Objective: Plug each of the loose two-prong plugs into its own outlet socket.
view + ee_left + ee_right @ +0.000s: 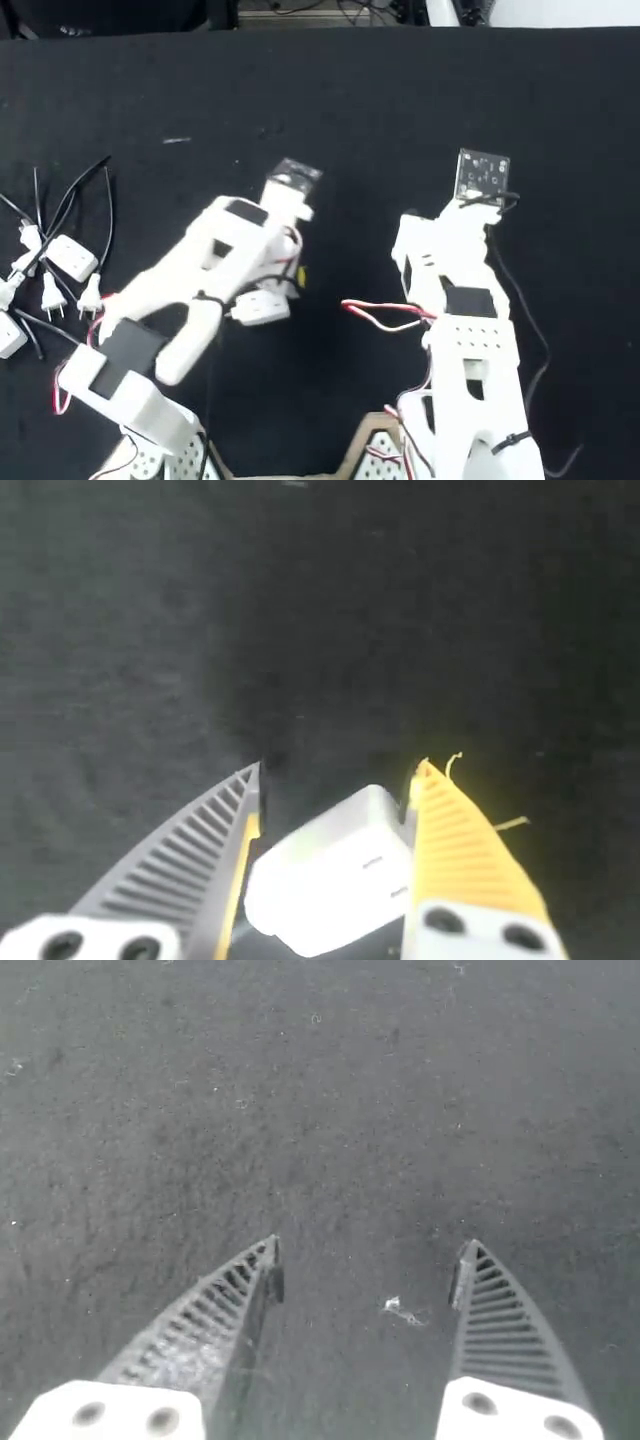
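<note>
left wrist view has the left gripper (338, 770) part open around a white socket block (335, 885). one grey finger and one yellow finger press its opposite sides, and a face with two small slots shows toward the wrist camera. that hold looks meant to keep the block steady and its slotted face reachable, so a plug could be pushed in against something firm; this is a judgement. under the block lies the black surface (150, 630). the right gripper (370, 1250) is spread wide with nothing between its fingers, low over the surface, probably free to fetch a plug. in the high view the loose plugs (50, 292) lie with a second socket block (70, 258) among black leads at the surface's edge on the left arm's side, well apart from both grippers. the left arm (200, 270) reaches diagonally toward the middle and folds down at the wrist. the right arm (465, 320) stretches straight ahead beside it.
</note>
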